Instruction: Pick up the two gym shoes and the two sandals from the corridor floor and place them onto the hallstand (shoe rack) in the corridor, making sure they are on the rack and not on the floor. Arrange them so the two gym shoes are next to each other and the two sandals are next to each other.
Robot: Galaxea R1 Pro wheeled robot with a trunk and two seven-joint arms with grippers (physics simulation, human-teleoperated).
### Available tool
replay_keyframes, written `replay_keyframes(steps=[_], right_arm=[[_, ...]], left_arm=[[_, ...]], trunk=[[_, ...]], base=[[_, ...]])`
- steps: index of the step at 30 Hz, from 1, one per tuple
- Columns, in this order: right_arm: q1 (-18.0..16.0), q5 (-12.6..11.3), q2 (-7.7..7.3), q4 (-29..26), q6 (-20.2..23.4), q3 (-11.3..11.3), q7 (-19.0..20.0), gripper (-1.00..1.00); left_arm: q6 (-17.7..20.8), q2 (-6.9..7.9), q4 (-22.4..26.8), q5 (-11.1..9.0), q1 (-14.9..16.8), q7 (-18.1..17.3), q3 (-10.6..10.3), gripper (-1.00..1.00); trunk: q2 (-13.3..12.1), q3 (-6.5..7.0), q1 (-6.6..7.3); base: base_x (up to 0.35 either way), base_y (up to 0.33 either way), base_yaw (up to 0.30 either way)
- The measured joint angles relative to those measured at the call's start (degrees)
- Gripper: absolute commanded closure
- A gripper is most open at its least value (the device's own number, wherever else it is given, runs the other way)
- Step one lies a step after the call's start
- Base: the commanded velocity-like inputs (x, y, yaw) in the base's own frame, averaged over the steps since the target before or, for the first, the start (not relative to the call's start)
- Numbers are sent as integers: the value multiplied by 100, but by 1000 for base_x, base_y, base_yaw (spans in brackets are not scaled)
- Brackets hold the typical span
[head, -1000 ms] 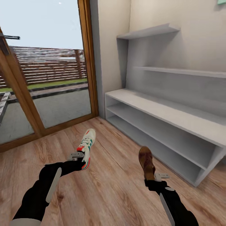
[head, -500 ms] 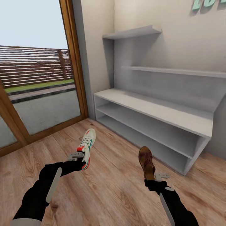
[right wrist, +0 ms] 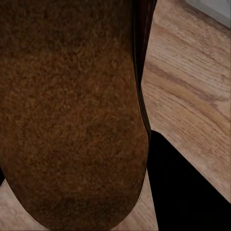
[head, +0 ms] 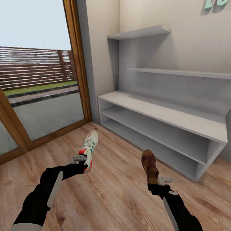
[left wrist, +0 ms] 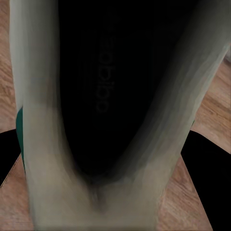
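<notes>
Shoes were carried clear of the floor [head: 106, 192], one per arm, apparently so both could go onto the rack [head: 166, 112] just ahead. The left gripper [head: 84, 161] was clamped on a sneaker [head: 89, 149] at its heel, toe pointing forward. The right gripper [head: 156, 183] gripped a sandal [head: 149, 166] the same way. All rack tiers looked bare.

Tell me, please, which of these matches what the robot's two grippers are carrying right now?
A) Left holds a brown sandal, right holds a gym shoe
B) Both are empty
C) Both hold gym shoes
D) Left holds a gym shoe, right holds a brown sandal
D: in the head view the left gripper clamps the white gym shoe at its heel, and the right gripper clamps the brown sandal, both above the floor.
</notes>
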State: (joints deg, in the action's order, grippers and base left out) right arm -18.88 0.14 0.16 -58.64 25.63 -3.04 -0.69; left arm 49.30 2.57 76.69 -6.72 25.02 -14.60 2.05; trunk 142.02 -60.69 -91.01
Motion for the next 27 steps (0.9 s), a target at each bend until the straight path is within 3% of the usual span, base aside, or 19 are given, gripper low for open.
replay_keyframes(steps=[6, 27], right_arm=[[1, -7, 0, -6, 3, -2, 0, 100], [2, -8, 0, -5, 4, -12, 0, 100]], left_arm=[[-27, 3, -2, 5, 1, -1, -1, 100], [-29, 5, -3, 12, 1, -1, -1, 100]], trunk=[[0, 0, 0], [0, 0, -2]], base=[[180, 5, -117], [12, 0, -294]])
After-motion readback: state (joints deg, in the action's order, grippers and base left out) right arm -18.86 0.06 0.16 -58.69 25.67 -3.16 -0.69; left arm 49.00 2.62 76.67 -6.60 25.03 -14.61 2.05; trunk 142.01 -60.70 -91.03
